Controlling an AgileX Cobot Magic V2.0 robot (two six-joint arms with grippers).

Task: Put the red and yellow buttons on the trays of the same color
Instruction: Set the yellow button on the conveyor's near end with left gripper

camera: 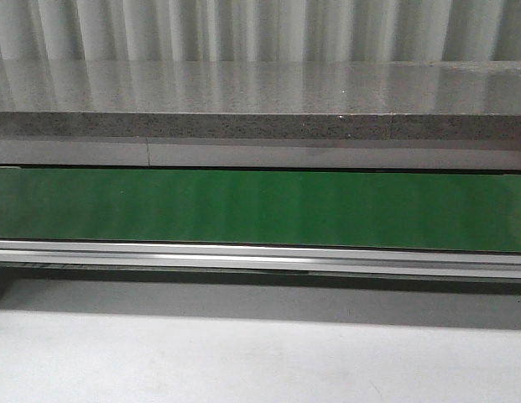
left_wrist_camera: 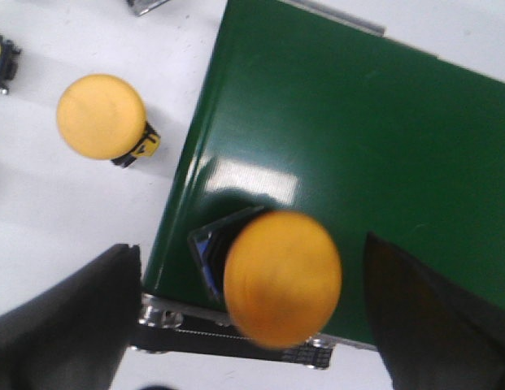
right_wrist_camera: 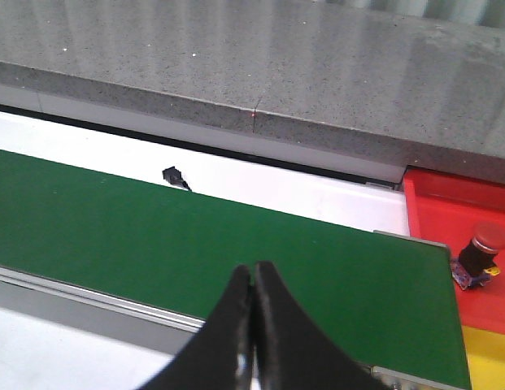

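Straddling yellow button, left claw

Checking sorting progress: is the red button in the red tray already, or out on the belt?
In. The red button sits on the red tray, past the end of the green belt.

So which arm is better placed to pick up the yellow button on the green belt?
The left. Its open hand hangs right over the yellow button at the belt end, one finger on each side. The right hand is shut, with no yellow button in its view.
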